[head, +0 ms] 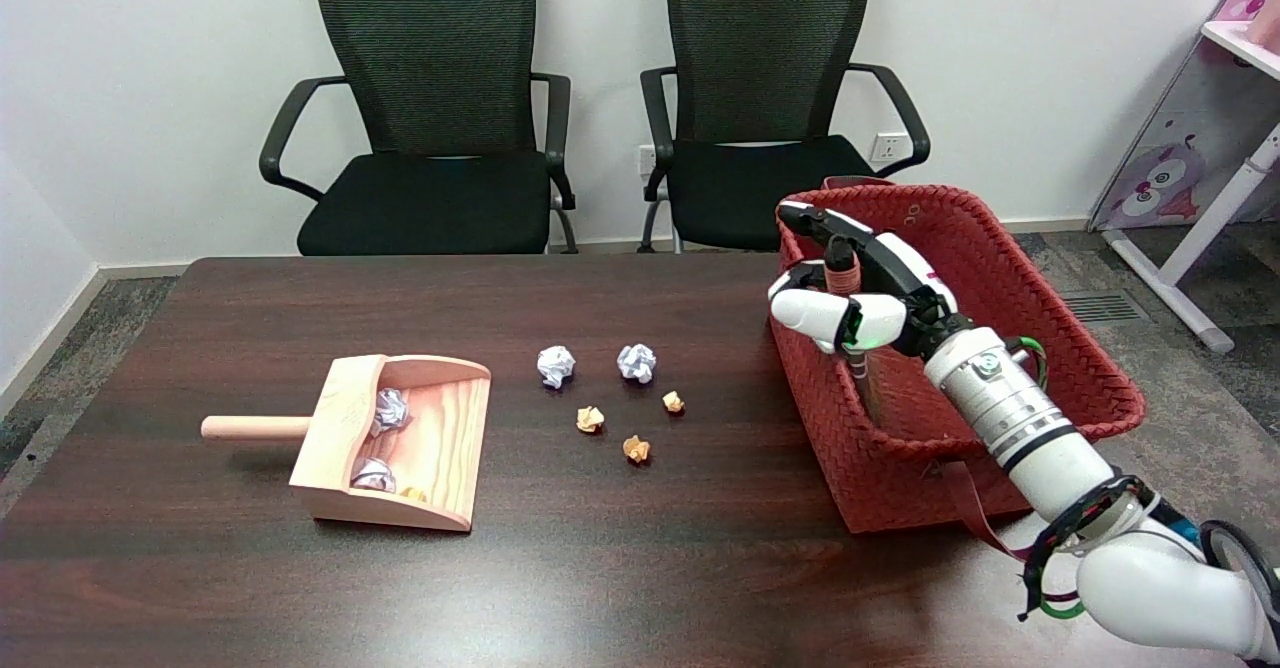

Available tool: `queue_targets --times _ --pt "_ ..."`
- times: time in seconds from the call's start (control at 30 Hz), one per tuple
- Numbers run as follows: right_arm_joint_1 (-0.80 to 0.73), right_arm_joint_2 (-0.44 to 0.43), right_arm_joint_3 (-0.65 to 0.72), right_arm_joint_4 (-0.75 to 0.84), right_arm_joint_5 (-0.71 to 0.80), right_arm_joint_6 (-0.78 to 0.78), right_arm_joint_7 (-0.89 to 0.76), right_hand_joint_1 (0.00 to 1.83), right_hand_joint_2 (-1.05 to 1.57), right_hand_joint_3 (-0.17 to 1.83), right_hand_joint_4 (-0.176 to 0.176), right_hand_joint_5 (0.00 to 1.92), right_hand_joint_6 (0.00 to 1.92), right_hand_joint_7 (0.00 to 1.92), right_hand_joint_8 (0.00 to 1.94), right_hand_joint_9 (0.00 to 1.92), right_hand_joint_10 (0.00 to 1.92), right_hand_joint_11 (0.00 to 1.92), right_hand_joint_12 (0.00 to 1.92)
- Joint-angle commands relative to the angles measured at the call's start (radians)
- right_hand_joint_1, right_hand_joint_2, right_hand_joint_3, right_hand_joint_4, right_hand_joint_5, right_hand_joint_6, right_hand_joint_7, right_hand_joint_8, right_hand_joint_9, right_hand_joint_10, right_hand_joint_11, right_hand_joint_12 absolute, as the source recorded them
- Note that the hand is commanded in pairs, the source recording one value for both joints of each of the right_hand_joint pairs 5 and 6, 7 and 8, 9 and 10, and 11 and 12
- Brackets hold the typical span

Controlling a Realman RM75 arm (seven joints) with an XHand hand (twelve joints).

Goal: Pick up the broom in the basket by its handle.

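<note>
The red woven basket [1040, 278] stands on the table's right side. The broom's handle [842, 273], dark grey with a reddish-brown top, sticks up near the basket's left wall. A lower stretch of the broom's shaft [866, 388] shows inside the basket; its brush end is hidden. My right hand [860, 293] reaches in from the lower right, over the basket's left part. Its fingers and thumb are wrapped around the top of the handle, gripping it.
A wooden dustpan [400, 443] with paper balls in it lies at the left of the dark table [620, 558]. Several crumpled paper balls [600, 393] lie at the middle. Two black chairs [440, 108] stand behind the table, and a pink shelf [1215, 118] at the far right.
</note>
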Motion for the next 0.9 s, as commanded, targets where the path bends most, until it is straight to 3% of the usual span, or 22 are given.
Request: queue_targets --times 0.03,0.13,0.33,0.4,0.43,0.5,0.53,0.63,0.77,0.9 --pt "0.013 -0.043 0.008 0.02 0.006 -0.009 0.002 0.92 0.25 0.73 -0.176 0.28 0.28 0.28 0.28 1.14 1.14 1.77 1.77" --pt "0.019 -0.054 0.012 0.031 0.006 -0.009 0.002 0.92 0.28 0.76 -0.176 0.34 0.34 0.34 0.34 1.17 1.17 1.8 1.8" --pt "0.03 -0.056 0.012 0.045 0.001 -0.009 0.002 0.92 0.32 0.83 -0.176 0.86 0.86 0.86 0.86 1.22 1.22 1.84 1.84" --pt "0.032 -0.056 0.012 0.046 0.001 -0.009 0.002 0.92 0.32 0.83 -0.174 0.93 0.93 0.93 0.93 1.22 1.22 1.84 1.84" --pt "0.034 -0.056 0.012 0.046 0.001 -0.009 0.002 0.91 0.32 0.84 -0.125 1.03 1.03 1.03 1.03 1.22 1.22 1.85 1.85" --pt "0.035 -0.056 0.012 0.048 0.002 -0.009 0.002 0.89 0.34 0.84 0.161 1.24 1.24 1.24 1.24 1.23 1.23 1.85 1.85" --pt "0.037 -0.056 0.012 0.049 0.003 -0.009 0.002 0.89 0.35 0.84 0.176 1.32 1.32 1.32 1.32 1.24 1.24 1.86 1.86" --pt "0.037 -0.056 0.012 0.051 0.006 -0.009 0.002 0.87 0.39 0.84 0.176 1.56 1.56 1.56 1.56 1.28 1.28 1.87 1.87" --pt "0.041 -0.056 0.012 0.054 0.006 -0.009 0.002 0.84 0.44 0.83 0.176 1.88 1.88 1.88 1.88 1.53 1.53 1.92 1.92" --pt "0.048 -0.056 0.012 0.057 0.006 -0.009 0.002 0.85 0.44 0.82 0.176 1.92 1.92 1.92 1.92 1.74 1.74 1.92 1.92"
